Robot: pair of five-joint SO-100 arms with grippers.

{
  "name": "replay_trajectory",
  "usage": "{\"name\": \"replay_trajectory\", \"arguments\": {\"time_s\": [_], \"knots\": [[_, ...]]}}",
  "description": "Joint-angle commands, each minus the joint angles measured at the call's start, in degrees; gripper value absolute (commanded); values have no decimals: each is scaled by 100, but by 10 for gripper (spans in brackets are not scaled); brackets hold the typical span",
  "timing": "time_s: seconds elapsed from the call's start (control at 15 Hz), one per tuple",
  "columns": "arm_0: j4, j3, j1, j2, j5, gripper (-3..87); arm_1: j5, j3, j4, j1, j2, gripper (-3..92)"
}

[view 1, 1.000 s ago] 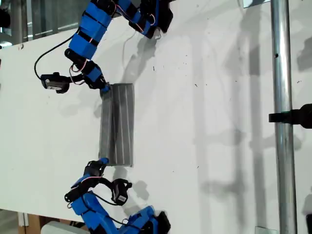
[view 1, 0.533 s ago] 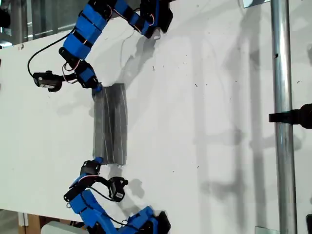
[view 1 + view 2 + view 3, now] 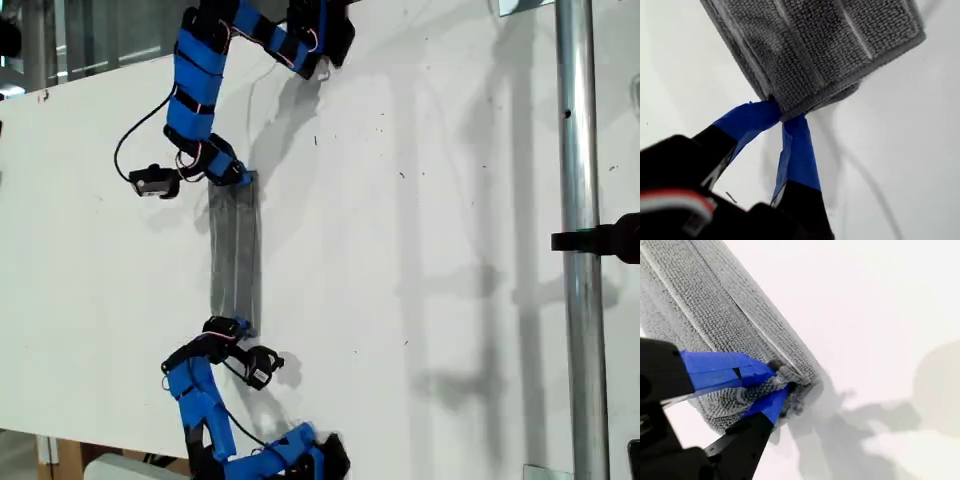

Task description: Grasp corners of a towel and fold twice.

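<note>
Grey striped soft-fabric towel (image 3: 235, 250), long axis 12-to-6 in the exterior view, is pinched at corners by first gripper (image 3: 779, 116) and second gripper (image 3: 777, 381), both clamped on cloth; equal tension should be held, judged.

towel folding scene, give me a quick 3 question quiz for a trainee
1. True or false: the towel lies as a narrow strip on the white table.
2. What does my first gripper hold? A) a towel corner B) a cable C) nothing
3. Fill in: my second gripper is shut on the ____.

Key: 1 true. 2 A, its blue fingers pinch the fabric. 3 towel, bunched at a corner between the jaws.
</note>
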Motion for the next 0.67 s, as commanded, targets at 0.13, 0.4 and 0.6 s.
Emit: {"name": "replay_trajectory", "arguments": {"time_s": [0.13,0.4,0.6], "knots": [[1090,-334,562,694,-422,103,264,-62,483,141,378,84],[1758,475,1107,2821,-853,244,563,360,1521,-149,2338,299],[1169,2259,1424,4667,-1248,291,870,1573,703,167,3085,304]]}}
